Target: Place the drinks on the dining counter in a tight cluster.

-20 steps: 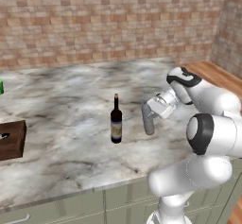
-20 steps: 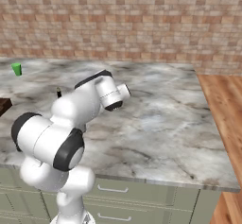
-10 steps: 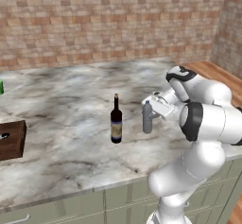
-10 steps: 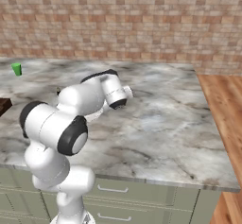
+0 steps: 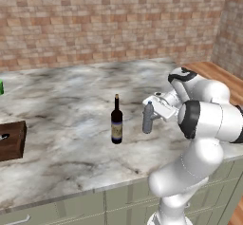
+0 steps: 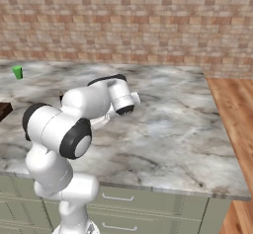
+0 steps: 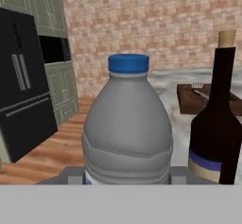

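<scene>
- Claw (image 5: pixel 153 112), centre-right of the left base frame, clenched on the water bottle (image 5: pixel 148 117); bottle upright, its base at or just above the marble desk (image 5: pixel 61 100), contact unclear.
- Hand frame: water bottle (image 7: pixel 127 124) with blue cap fills the centre, between the claw's fingers.
- Wine bottle (image 5: pixel 116 120) stands upright on the desk, centre of the left base frame, just left of the water bottle, apart from it; in the hand frame it is at right (image 7: pixel 218 119).
- Dark wooden block (image 5: pixel 11 140) at left edge of the desk.
- Green cup (image 6: pixel 18 71) upper left of the right base frame, far from the bottles.
- Brick wall (image 5: pixel 104 20) behind the desk.
</scene>
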